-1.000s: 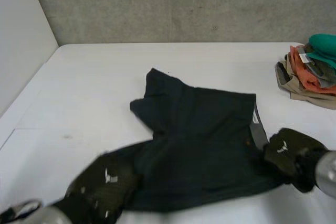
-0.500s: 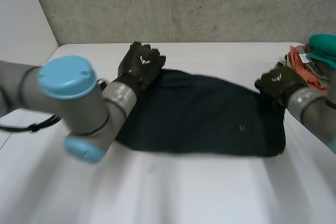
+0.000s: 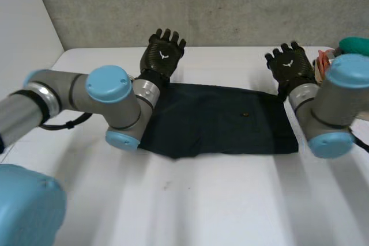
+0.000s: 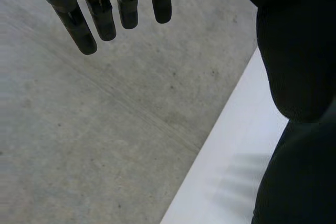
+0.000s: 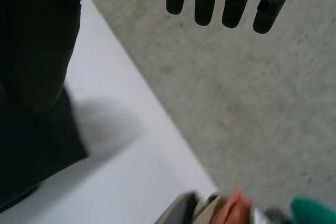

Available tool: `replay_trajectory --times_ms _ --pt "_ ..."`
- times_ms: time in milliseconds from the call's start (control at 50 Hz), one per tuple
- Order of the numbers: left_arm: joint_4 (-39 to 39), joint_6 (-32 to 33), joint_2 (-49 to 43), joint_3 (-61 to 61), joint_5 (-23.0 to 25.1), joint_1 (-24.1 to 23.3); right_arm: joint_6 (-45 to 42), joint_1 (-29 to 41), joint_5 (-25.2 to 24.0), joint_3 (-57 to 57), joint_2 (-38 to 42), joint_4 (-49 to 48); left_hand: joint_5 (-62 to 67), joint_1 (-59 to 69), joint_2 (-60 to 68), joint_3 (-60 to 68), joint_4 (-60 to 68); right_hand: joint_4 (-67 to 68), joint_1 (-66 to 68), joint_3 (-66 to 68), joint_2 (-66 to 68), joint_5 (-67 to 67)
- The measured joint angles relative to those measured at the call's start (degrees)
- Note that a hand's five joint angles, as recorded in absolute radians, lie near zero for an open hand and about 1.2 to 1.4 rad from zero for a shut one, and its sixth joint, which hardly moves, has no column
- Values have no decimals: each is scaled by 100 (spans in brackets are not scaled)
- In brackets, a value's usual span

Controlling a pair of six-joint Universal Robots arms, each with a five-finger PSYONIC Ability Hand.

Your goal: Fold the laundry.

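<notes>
One white surface [image 3: 230, 200] carries everything. On it lies a dark garment [image 3: 219, 120], already folded into a flat rectangle, with its long axis running from one robot hand across to the other.

The left arm [image 3: 109, 93] and the right arm [image 3: 340, 96] reach over the garment's two short ends. The left robot hand [image 3: 163, 52] is raised just past the garment's far corner on its own side. The right robot hand [image 3: 291, 64] is raised just past the other far corner. Both are spread wide and hold nothing: in each wrist view the fingers [image 4: 127, 9] [image 5: 203, 3] hang straight over bare wall and surface. The garment sits back behind the palms, toward the robot.

So the cloth lies below and behind both hands, about equally near each. A further fold would probably go across the long axis, one short end onto the other. For that, a hand must draw back and come down on its own end.

A small pile [image 3: 351, 45] of clothes sits just beside the right robot hand, on the side away from the left one.
</notes>
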Motion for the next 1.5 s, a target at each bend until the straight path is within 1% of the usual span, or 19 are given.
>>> replay_trajectory --times_ms 120,240,340,380,440,480,620,780,880,1060,1140,1180,1240,1280,1320,1400,1420,1440,1500 --pt "34 -56 1010 -1211 -62 -22 762 -177 -271 558 -908 1877 0 0 0 0 0 48 31 49 35 39" --pt "29 -235 1535 -1941 -68 -45 1153 -410 -673 919 -1107 2707 0 0 0 0 0 441 291 464 381 436" --pt "14 -536 1698 -2242 -71 -90 1223 -540 -926 1161 -908 2429 0 0 0 0 0 989 915 998 913 982" --pt "10 -638 1703 -2270 -73 -106 1208 -541 -937 1193 -690 2124 0 0 0 0 0 2035 1966 2050 1982 1938" --pt "0 -716 1694 -2273 -79 -118 1171 -542 -837 1201 -430 1715 0 0 0 0 0 4635 4386 4644 4759 4512" --pt "-11 -738 1695 -2271 -83 -122 1131 -552 -724 1226 -346 1473 0 0 0 0 0 5385 4794 5383 5393 5062" --pt "-38 -748 1890 -2352 -86 -118 565 -895 -289 1628 -874 701 0 0 0 0 0 5641 4808 5595 5493 5317" --pt "-40 -828 2394 -2708 -77 -62 -1121 -1676 -250 1971 -1624 509 0 0 0 0 0 5650 5003 5595 5493 5441" --pt "-38 -978 2602 -2909 -74 -9 -1687 -1171 -703 1830 -1696 338 0 0 0 0 0 5653 5003 5595 5493 5443" --pt "-43 -1245 2839 -3150 -90 78 -2216 875 -2497 1931 -1372 -62 0 0 0 0 0 5654 5003 5613 5496 5444" --pt "-41 -1317 2912 -3260 -89 79 -2744 1370 -2763 2223 -1150 -23 0 0 0 0 0 5654 5003 5613 5496 5444" --pt "-38 -1342 2937 -3303 -87 74 -3004 1499 -2802 2345 -1097 19 0 0 0 0 0 5110 4615 4997 4903 4979" --pt "-27 -1368 2960 -3320 -85 51 -3179 1566 -2789 2486 -1147 92 0 0 0 0 0 1944 1624 1957 1787 1851" --pt "-20 -1380 2962 -3282 -86 33 -2971 1497 -2771 2514 -1332 111 0 0 0 0 0 585 364 619 485 524" --pt "-19 -1400 2961 -3198 -88 3 -2583 1386 -2758 2521 -1561 103 0 0 0 0 0 115 3 131 48 57" --pt "-61 -1590 2916 -2784 -158 -181 -632 965 -2736 2440 -2197 17 0 0 0 0 0 -17 -8 -7 -5 -2" --pt "-69 -1609 2910 -2751 -168 -197 -471 933 -2732 2426 -2229 13 0 0 0 0 0 -17 -8 -7 -5 -5" --pt "-124 -1719 2875 -2568 -232 -291 382 758 -2710 2336 -2380 4 0 0 0 0 0 -17 -8 -7 -5 -3" --pt "-318 -1931 2754 -2201 -400 -492 1749 396 -2655 2087 -2540 142 0 0 0 0 0 -17 -8 -7 -5 -3"
